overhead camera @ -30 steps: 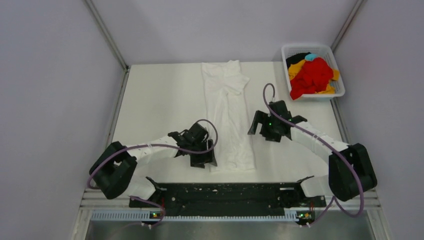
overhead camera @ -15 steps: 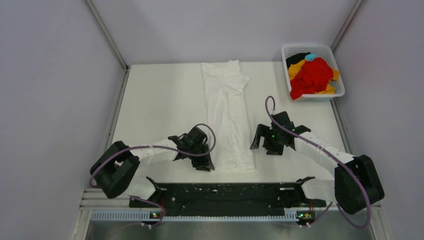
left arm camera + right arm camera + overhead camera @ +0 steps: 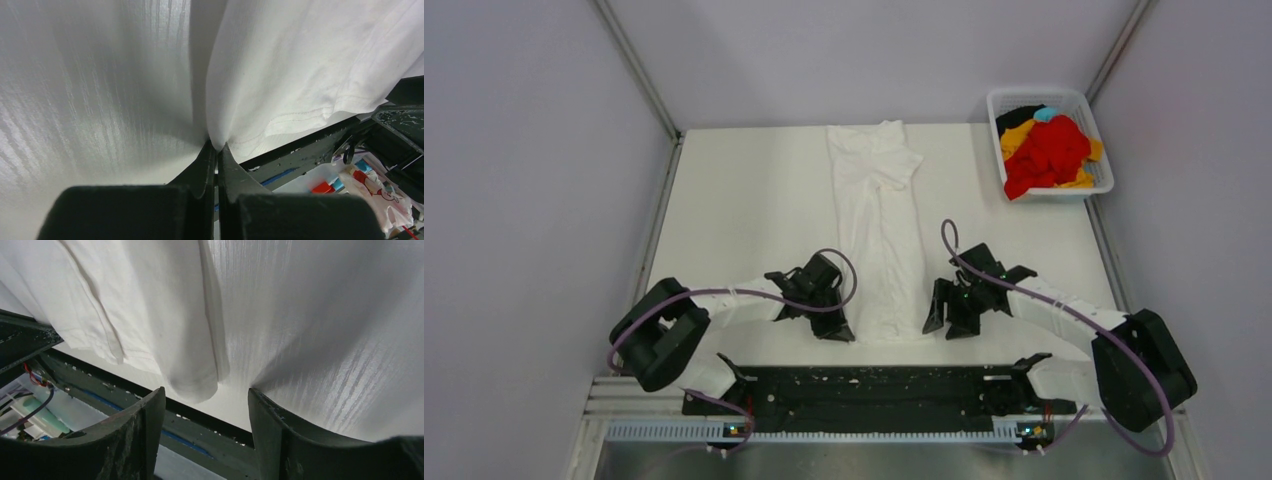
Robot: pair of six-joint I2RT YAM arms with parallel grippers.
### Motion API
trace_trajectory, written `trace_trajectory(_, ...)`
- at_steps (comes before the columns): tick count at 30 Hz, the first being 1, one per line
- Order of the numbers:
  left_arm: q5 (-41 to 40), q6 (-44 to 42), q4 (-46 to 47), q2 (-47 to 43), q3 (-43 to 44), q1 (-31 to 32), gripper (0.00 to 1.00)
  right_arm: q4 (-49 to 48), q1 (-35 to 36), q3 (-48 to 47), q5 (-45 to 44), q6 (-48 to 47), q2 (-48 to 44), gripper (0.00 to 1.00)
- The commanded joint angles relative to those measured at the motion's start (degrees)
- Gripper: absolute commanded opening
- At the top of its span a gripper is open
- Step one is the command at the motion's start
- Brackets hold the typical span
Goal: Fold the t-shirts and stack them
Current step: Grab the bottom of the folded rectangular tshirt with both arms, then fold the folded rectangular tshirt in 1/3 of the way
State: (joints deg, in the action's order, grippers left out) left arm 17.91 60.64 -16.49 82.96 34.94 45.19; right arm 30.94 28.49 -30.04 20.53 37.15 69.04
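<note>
A long white t-shirt [image 3: 879, 230] lies folded into a narrow strip down the middle of the table. My left gripper [image 3: 842, 330] is at its near left corner and is shut on a pinch of the white t-shirt's [image 3: 300, 65] edge, as the left wrist view shows at the fingertips [image 3: 216, 146]. My right gripper [image 3: 939, 322] is low at the near right corner, open. In the right wrist view the rounded corner of the white t-shirt [image 3: 195, 382] lies just ahead of the gap between the two fingers [image 3: 205, 390]. Red [image 3: 1049, 150], yellow-orange [image 3: 1016, 133], black [image 3: 1019, 113] and light blue [image 3: 1046, 113] t-shirts are piled in the basket.
The white mesh basket [image 3: 999, 100] stands at the far right corner of the table. A black rail [image 3: 864, 385] with the arm bases runs along the near edge, close behind both grippers. Grey walls enclose the left, right and far sides.
My left gripper has shut on the shirt's near left edge. My right arm has come toward the near edge, down to the shirt's near right corner, its jaws narrowing.
</note>
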Motion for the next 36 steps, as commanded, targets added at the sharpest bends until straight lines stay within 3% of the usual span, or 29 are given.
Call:
trace_trajectory(1, -3.96, 1.72, -2.05, -0.45, -1.65, 1.18, 0.0, -3.49, 1.27, 0.95, 3.37, 0.07, -0.15, 0.6)
trace_trajectory(9, -4.79, 2.5, -2.65, 0.18, -0.52, 2.48, 0.0, -8.78, 1.45, 2.41, 2.15, -0.37, 3.87, 0.5)
trace_trajectory(11, -4.96, 2.71, -3.0, 0.26, -0.32, 2.7, 0.0, -9.08, 1.49, 2.76, 2.92, -0.53, 4.4, 0.39)
trace_trajectory(15, -5.72, 4.12, -4.79, -1.13, -0.45, 3.61, 0.0, -7.25, 2.36, 5.32, 3.24, 0.5, 0.92, 0.0)
trace_trajectory(21, -5.2, 14.7, -4.93, -8.27, -7.23, 9.64, 0.0, -2.73, 3.64, 12.58, 7.17, 7.93, -13.49, 0.0)
trace_trajectory(25, -6.42, 17.52, -8.45, -15.92, -7.32, 11.76, 0.0, 0.4, 3.7, 10.63, 6.01, 9.02, -19.5, 0.0)
trace_trajectory(30, -14.92, 10.07, -9.78, -19.31, -1.42, 10.34, 0.0, 0.46, 3.68, 2.81, 2.53, 3.07, -14.38, 0.0)
trace_trajectory(36, -19.29, -4.13, -5.5, -15.94, 6.01, 0.62, 0.0, -1.83, 3.55, -11.79, -6.56, -5.34, -3.17, 0.0)
